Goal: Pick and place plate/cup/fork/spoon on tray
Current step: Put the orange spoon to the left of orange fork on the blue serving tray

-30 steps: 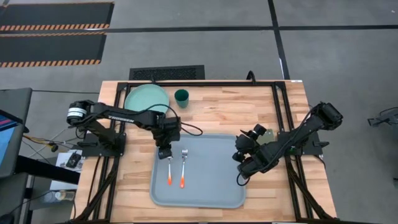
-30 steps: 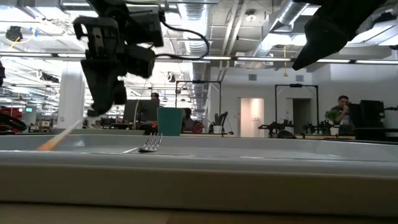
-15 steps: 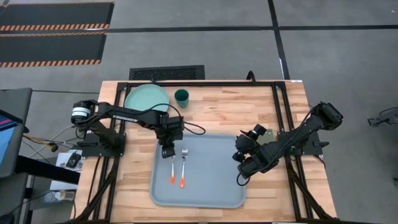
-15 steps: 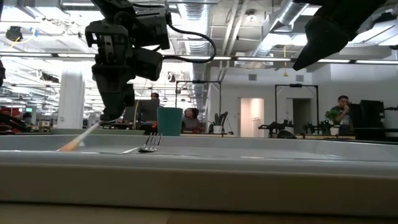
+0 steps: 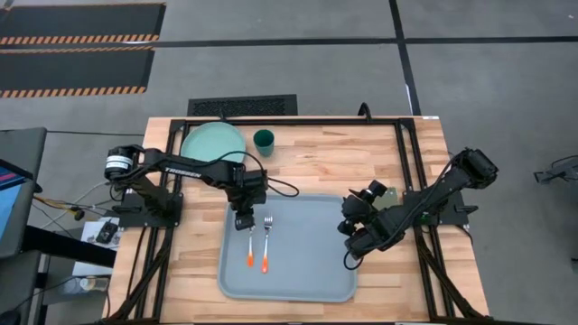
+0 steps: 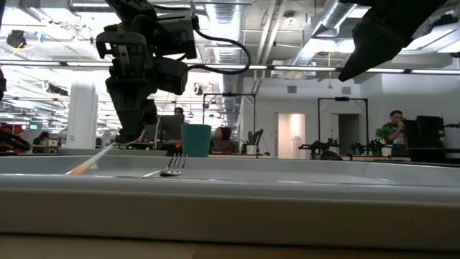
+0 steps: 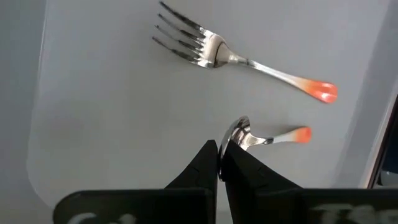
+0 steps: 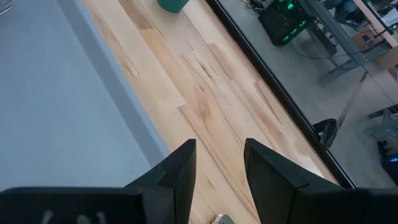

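Note:
My left gripper point(image 5: 242, 220) is over the left part of the pale blue-grey tray point(image 5: 316, 271), shut on the orange-handled spoon point(image 5: 247, 246). The fork point(image 5: 266, 242) lies flat in the tray just right of the spoon, with its tines toward the far edge. The mint-green plate point(image 5: 214, 144) and the dark teal cup point(image 5: 263, 139) stand on the table beyond the tray. My right gripper point(image 5: 349, 215) waits open above the tray's right rim. My left gripper pinches the spoon's silver bowl point(image 7: 237, 132) between its two fingertips point(image 7: 211, 163), coming from above and pointing down. The handle slants down from the gripper toward the table's near edge, orange tip point(image 6: 75, 170) lowest. Whether the tip touches the tray I cannot tell.
The tray's middle and right parts point(image 5: 312, 244) are bare. Black frame rails point(image 5: 406, 171) run along the table's sides. People and furniture show in the room behind the table in the low view.
My left gripper has gone a little toward the table's right edge and slightly down, carrying the spoon closer to the fork. The spoon stays tilted, handle tip toward the near edge.

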Controlling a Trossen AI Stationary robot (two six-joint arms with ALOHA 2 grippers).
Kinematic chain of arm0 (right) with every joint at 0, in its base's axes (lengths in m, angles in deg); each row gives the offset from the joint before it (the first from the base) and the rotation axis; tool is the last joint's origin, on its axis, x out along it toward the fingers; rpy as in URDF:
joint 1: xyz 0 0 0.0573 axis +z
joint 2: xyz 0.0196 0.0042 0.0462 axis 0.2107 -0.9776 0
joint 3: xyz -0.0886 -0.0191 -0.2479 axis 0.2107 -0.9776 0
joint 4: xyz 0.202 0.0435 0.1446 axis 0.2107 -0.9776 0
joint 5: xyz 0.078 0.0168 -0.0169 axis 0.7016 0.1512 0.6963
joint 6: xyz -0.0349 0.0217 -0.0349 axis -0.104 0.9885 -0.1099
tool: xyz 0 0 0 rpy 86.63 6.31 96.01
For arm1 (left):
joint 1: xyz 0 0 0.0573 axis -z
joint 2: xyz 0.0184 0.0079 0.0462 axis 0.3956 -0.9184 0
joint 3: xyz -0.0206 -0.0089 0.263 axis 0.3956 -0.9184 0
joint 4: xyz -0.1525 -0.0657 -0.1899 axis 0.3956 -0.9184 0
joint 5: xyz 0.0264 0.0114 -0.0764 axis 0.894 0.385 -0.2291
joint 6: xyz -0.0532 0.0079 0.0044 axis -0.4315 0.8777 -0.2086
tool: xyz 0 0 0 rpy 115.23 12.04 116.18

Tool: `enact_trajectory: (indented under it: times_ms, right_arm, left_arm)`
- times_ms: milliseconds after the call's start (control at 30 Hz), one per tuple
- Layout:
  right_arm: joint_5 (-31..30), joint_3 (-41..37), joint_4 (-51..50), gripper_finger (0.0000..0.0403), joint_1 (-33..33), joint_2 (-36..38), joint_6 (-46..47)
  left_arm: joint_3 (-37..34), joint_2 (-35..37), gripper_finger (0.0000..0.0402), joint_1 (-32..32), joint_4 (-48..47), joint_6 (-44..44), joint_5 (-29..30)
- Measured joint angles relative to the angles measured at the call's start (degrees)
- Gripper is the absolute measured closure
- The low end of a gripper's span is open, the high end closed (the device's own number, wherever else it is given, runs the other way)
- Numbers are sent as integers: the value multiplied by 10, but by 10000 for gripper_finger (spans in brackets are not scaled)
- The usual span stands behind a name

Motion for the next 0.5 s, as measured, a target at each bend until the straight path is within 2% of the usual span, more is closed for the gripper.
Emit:
enact_trajectory:
  times_ms: [267,500]
  right_arm:
    - [0,0,0,244,0,0,0]
    - [7,0,0,244,0,0,1]
  left_arm:
    - [-2,-4,401,1,-5,8,16]
    - [-1,-28,401,0,-5,15,7]
